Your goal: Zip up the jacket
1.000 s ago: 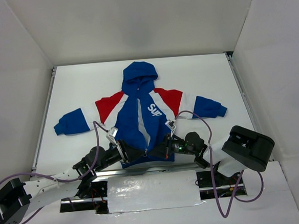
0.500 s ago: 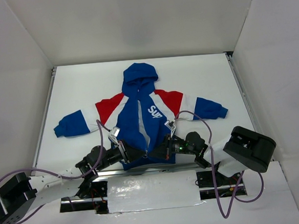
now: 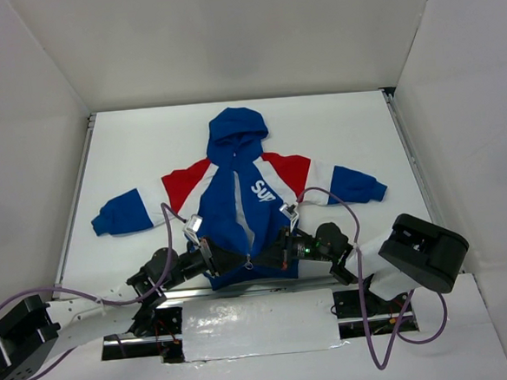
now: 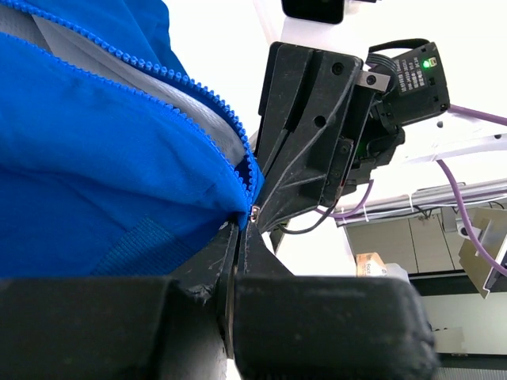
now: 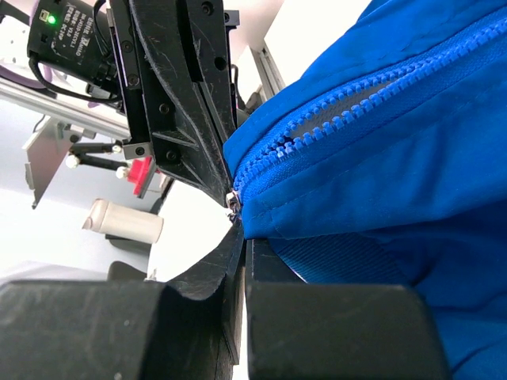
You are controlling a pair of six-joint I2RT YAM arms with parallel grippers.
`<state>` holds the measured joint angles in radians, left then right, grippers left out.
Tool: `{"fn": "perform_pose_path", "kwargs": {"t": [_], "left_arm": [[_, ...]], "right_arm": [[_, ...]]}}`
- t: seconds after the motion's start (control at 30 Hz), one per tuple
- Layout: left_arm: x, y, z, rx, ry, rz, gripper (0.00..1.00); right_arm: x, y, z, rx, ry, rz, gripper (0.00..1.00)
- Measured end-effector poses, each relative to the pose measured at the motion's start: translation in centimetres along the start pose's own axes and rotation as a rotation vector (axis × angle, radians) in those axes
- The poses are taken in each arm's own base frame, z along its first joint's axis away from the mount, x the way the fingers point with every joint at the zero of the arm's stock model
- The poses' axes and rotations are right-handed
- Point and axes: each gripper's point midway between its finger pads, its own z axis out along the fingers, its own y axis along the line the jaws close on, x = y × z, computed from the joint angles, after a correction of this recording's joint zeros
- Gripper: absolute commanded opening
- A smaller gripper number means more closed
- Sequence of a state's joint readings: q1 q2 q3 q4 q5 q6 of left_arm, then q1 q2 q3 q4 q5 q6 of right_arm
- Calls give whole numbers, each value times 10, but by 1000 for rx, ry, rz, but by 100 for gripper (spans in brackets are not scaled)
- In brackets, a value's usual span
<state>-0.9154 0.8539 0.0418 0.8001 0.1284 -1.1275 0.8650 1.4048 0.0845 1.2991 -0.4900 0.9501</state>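
The jacket lies flat on the white table with its hood at the far end, sleeves spread, and its front zipper open up the middle. Both grippers meet at the near hem, at the zipper's foot. My left gripper is shut, with the small metal zipper pull at its tips. My right gripper is shut on the blue hem, right beside the slider. The left wrist view shows the other arm's black fingers just beyond the blue fabric.
White walls box in the table on three sides. A metal rail runs along the near edge, just in front of the hem. Purple cables loop over the right arm and near the jacket's right sleeve.
The left gripper's jaws have closed at the zipper's foot. The left arm's outer joint has shifted slightly at the bottom left. The jacket and the right arm have barely moved.
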Motion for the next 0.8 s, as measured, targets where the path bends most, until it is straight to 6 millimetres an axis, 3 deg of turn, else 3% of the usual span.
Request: {"fn": "perform_pose_path", "kwargs": {"t": [0.43,0.8], "left_arm": [[0,-1,-1,1,0,0,0],[-11,-18,4,73,-39,17,0]], "right_arm": [[-3,4,-1,-9,-2,55,0],[-25,26,-6,-49,-84,26,0]]}}
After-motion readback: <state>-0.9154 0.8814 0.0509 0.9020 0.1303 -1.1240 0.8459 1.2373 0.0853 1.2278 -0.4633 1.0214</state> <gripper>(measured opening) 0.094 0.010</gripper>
